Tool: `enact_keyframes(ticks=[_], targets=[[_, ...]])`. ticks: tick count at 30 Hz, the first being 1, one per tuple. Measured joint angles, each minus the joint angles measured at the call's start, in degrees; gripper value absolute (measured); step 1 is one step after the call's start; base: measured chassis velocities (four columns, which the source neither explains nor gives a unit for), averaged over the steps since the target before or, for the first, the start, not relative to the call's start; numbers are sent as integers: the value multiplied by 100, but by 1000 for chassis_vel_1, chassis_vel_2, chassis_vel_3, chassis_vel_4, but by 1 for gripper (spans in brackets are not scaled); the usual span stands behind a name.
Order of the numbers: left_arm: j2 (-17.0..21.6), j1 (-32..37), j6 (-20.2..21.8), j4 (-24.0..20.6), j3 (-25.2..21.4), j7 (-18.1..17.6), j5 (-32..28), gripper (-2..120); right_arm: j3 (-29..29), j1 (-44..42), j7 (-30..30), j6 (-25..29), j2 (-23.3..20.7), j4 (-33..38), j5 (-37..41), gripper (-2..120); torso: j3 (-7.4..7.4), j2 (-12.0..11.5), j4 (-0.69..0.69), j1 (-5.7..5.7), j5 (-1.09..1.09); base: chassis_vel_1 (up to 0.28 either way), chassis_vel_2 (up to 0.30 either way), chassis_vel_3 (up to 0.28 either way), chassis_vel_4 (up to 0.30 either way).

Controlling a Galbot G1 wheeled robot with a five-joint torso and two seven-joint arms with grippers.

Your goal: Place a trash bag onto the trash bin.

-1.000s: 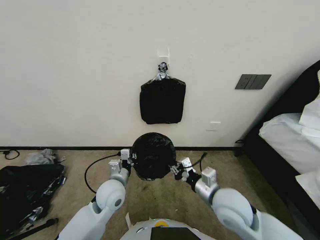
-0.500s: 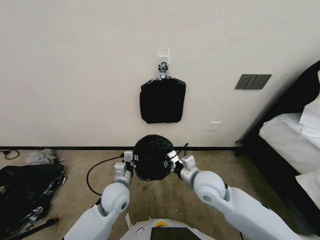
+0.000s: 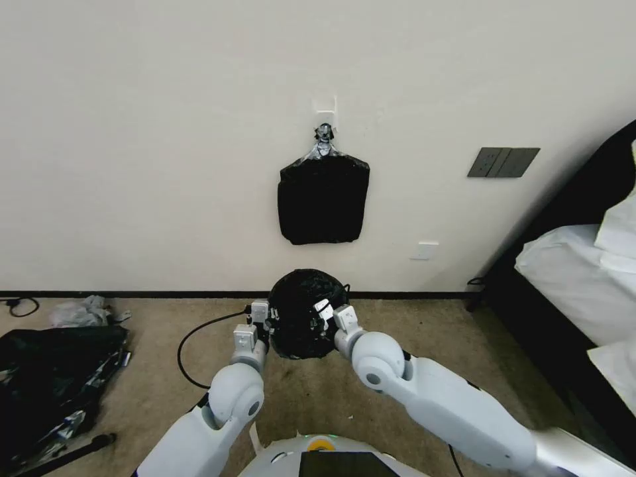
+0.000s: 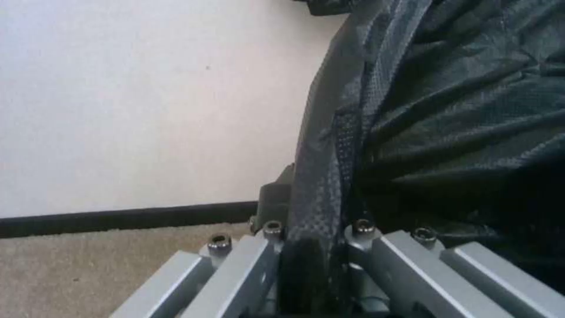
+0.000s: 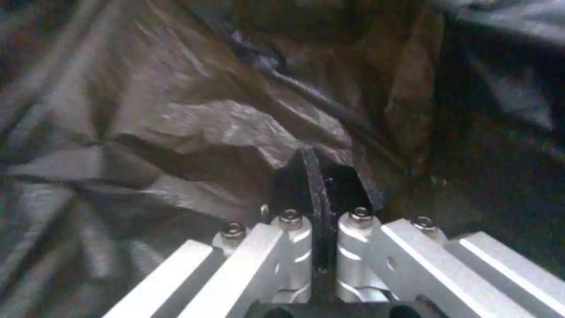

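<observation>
Trash bag [image 3: 301, 317]: a glossy, crinkled black plastic bag sat low against the wall, between the two arms, spread into a round dark shape that covered whatever stood beneath it; the bin itself could not be made out under the film.

Left gripper [image 3: 270, 317]: at the bag's left edge in the head view. From the left wrist camera its fingers were drawn together on a fold of the bag's rim [image 4: 321, 185], the film running straight down between them.

Right gripper [image 3: 322, 313]: reached in over the right part of the bag, nearer its middle than its edge. From the right wrist camera the fingers [image 5: 312, 185] stood pressed together with their tips pushing down into the black film [image 5: 194, 128], nothing between them.

Bundle of bags [image 3: 323, 200]: a flat square black pack hung from a clip [image 3: 324, 136] on the cream wall, directly above the bag and well apart from it.

Black heap [image 3: 53, 371]: lay on the carpet at the far left, with silvery scraps in it.

Cable [image 3: 199, 344]: looped across the carpet beside the left arm.

Wall plates [image 3: 502, 161]: a dark switch panel on the wall at the right, with a white socket [image 3: 424, 250] lower down.

Bed [image 3: 583, 278]: white bedding in a dark frame at the right edge.
</observation>
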Motion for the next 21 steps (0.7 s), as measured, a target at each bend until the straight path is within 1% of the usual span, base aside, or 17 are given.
enact_keyframes(ticks=[2, 8, 11, 21], targets=[[-1, -5, 0, 8, 1, -3, 25, 3, -92, 44, 21, 6, 98, -168, -90, 0, 0, 0, 1, 0, 1, 0, 0, 0, 0], [-3, 12, 0, 22, 5, 5, 93, 3, -190, 115, 25, 10, 193, -372, -291, 0, 0, 0, 0, 0, 1, 0, 0, 0, 0], [-6, 18, -21, 46, 28, 34, 137, 3, -306, 215, -1, 13, 265, -598, -477, 0, 0, 0, 0, 0, 1, 0, 0, 0, 0], [-32, 5, -35, 49, 136, 38, 160, 3, -492, 364, 23, 18, 461, -882, -490, 0, 0, 0, 1, 0, 0, 0, 0, 0, 0]])
